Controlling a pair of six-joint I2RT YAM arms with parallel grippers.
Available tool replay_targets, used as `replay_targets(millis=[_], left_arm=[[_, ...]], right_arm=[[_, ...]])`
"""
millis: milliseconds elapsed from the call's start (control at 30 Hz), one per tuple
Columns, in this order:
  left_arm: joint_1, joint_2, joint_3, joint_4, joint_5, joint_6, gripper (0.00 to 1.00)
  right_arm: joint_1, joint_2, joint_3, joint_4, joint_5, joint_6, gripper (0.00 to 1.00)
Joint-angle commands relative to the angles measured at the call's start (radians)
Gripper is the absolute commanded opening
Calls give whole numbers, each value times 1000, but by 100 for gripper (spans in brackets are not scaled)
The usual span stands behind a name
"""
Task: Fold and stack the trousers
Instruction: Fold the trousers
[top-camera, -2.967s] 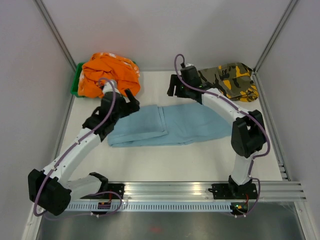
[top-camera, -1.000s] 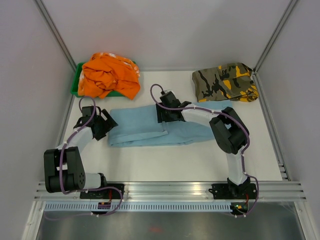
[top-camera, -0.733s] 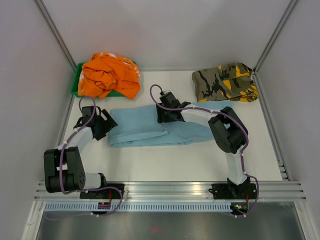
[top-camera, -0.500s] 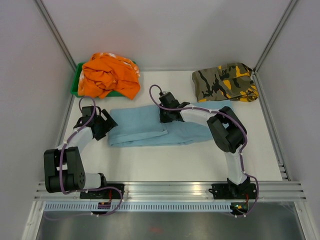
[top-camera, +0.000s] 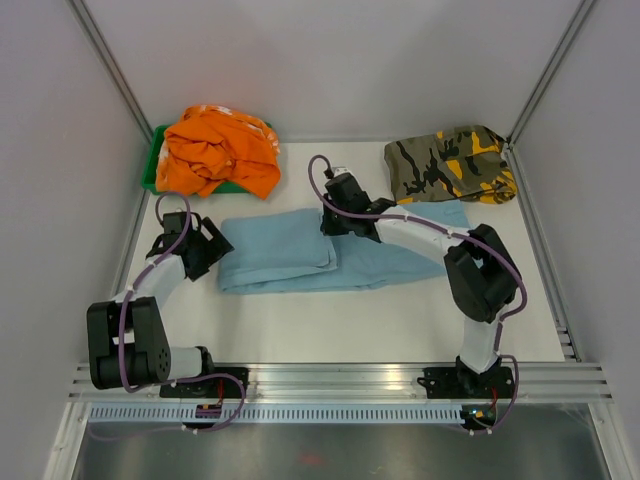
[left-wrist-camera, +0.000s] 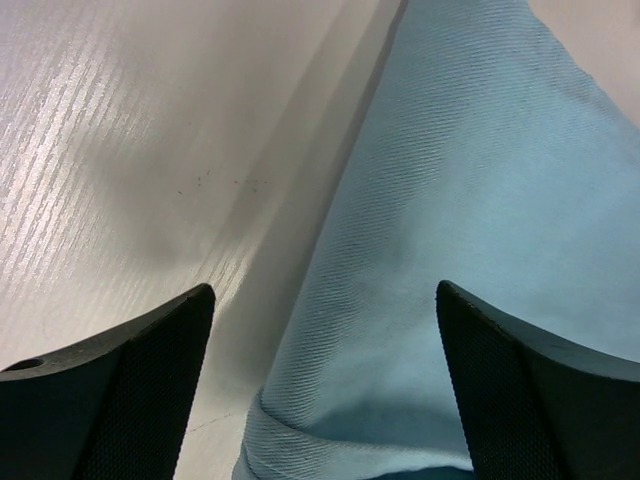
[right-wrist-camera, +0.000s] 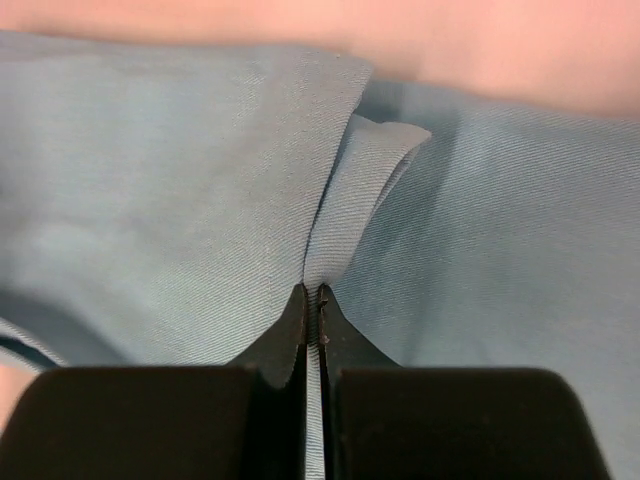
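**Right pincer (right-wrist-camera: 312, 300) clenched on a ridge of the trousers (top-camera: 300, 255), left pincer (left-wrist-camera: 322, 290) released at their end**

The light blue trousers lie flat on the tabletop (top-camera: 350, 320), folded into a long band that runs out to both sides of the right pincer. That pincer sits at the band's far edge, near its middle, with its jaws pressed together on a thin raised fold of the cloth. More cloth spreads flat to either side of the fingertips. The left pincer stands at the band's left end with its jaws wide apart. The cloth's edge lies between and beneath its fingers (left-wrist-camera: 130, 380), and bare tabletop shows on one side.

Beyond the left pincer, in the far corner, a green bin (top-camera: 152, 172) holds a crumpled orange garment (top-camera: 220, 150) that spills over its rim. Beyond and to the right of the right pincer, a camouflage garment (top-camera: 450, 163) lies folded on the tabletop, close to the trousers' far right corner
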Motion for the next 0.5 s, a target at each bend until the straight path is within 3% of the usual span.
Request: replay_targets(millis=[0,300,467], left_arm=[[8,-28,28,-12,-29,31,96],[8,-28,1,34,-5,28,99],[8,1,-18,130,104,40,99]], right_arm=[[-21,-98,-32,-8,65,12,0],[-100,-179,-183,-43,82,-1,0],[-102,-169,-227,-33,80,-21,0]])
